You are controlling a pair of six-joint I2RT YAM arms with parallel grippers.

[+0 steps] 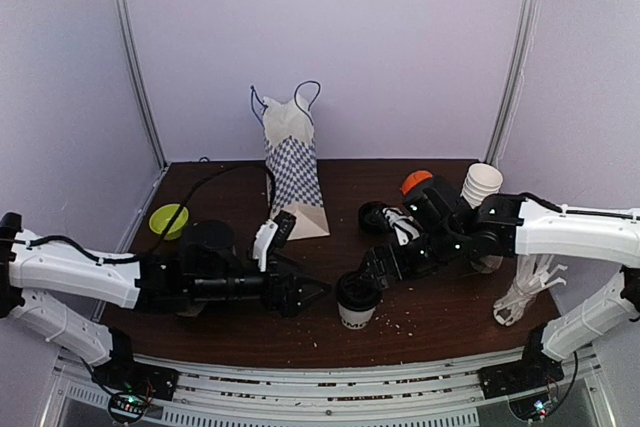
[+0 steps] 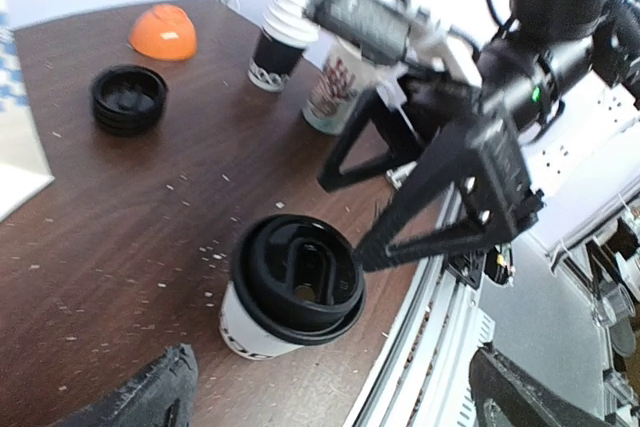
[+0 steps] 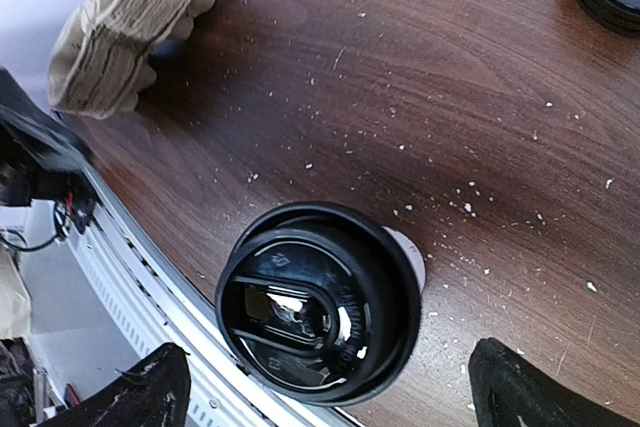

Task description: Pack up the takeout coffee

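Note:
The takeout coffee (image 1: 357, 301), a white paper cup with black print and a black lid, stands upright near the table's front edge. My left gripper (image 1: 314, 295) is just left of it, open and apart from it. In the left wrist view the cup (image 2: 292, 289) sits ahead of my open fingers (image 2: 150, 399). My right gripper (image 1: 373, 269) hovers at the cup's right rear, open and holding nothing. In the right wrist view the lid (image 3: 318, 312) lies between and ahead of the spread fingertips (image 3: 540, 387). One right finger's tip (image 2: 368, 253) is close to the lid's rim.
A checked paper bag (image 1: 293, 175) stands upright at the back centre. A green bowl (image 1: 168, 219) is far left. Black lids (image 1: 373, 215), an orange object (image 1: 417, 181), stacked paper cups (image 1: 481, 187) and white plastic pieces (image 1: 525, 289) lie right. A brown paper stack (image 3: 125, 27) sits on the left.

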